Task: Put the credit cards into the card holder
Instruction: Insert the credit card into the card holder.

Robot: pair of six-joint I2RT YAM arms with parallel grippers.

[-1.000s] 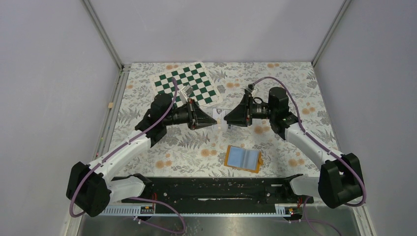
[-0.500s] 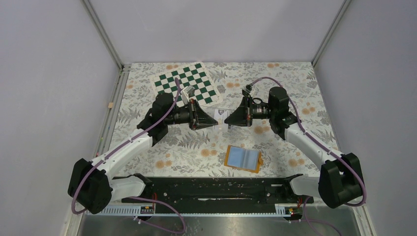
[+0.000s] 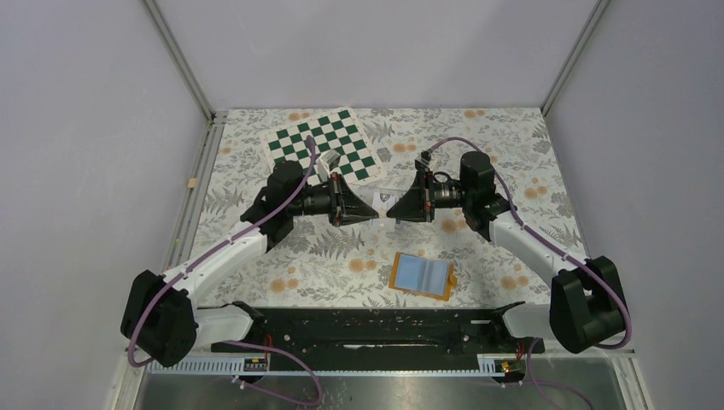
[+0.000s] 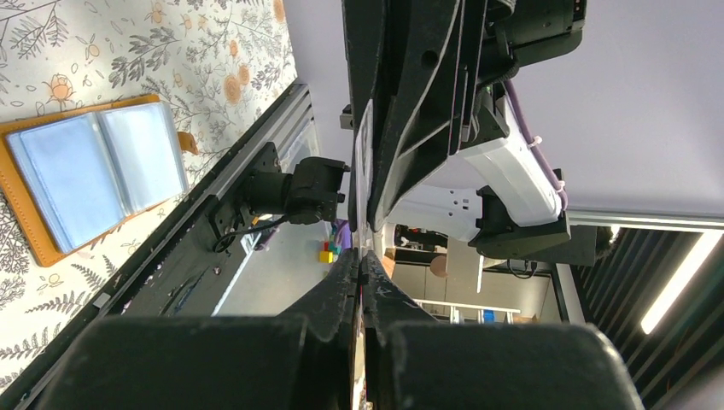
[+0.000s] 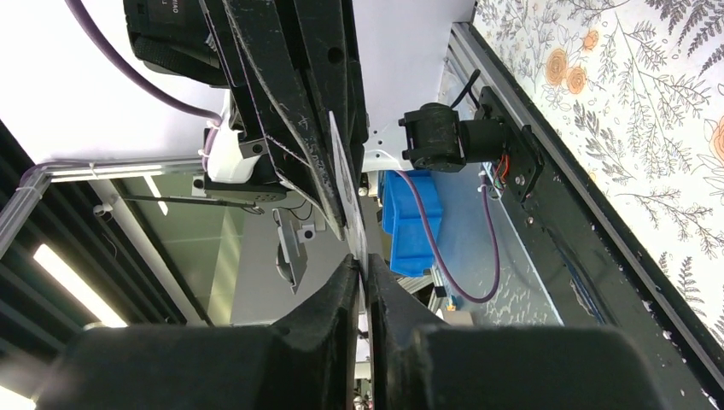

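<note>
Both arms have drawn slightly toward the table's far side. The right gripper (image 3: 391,207) has edged left, closer to the left gripper (image 3: 376,213). The card (image 3: 385,197) between them now sits slightly further right.

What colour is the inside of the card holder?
The card holder is light blue inside, orange-edged; clearest in left wrist view.

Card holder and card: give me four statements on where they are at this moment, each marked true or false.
1. The card holder lies open on the table, light blue inside facing up. True.
2. The card is tucked into the card holder. False: it is held in the air, apart from the holder.
3. The left gripper and right gripper both have their jaws shut on the card. True.
4. The card holder rests on the chessboard. False: the chessboard lies at the far side, apart from it.
</note>
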